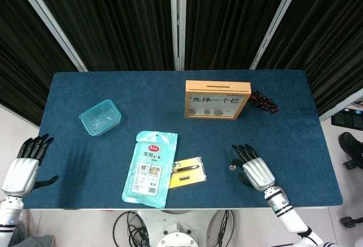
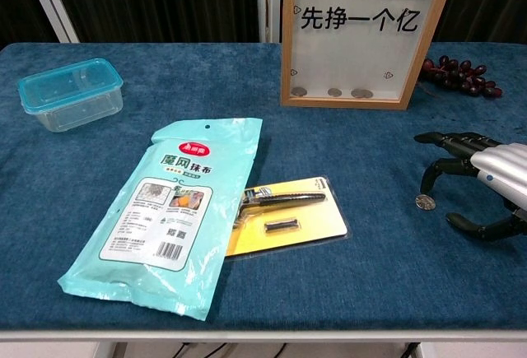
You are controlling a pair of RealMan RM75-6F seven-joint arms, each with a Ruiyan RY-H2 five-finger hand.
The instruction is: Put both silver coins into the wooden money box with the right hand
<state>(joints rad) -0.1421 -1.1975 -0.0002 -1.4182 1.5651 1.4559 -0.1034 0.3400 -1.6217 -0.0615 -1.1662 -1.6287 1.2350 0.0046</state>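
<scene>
Currently right hand point(image 2: 482, 179) holds nothing, fingers spread and arched just right of silver coin point(image 2: 425, 202) on the blue surface point(image 2: 362, 152), in front of wooden money box point(image 2: 361, 37). Left hand point(image 1: 22, 164) empty, fingers apart.

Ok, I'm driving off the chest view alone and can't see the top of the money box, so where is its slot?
Observer: The head view shows the slot as a narrow dark line along the top face of the wooden money box, about midway.
Operator: And the left hand? It's outside my frame.
Observer: The left hand is at the table's left edge near the front corner, with its fingers spread and holding nothing.
Operator: Does the right hand cover the coin from above?
Observer: No. The right hand sits just right of the silver coin, which shows whole.
</scene>
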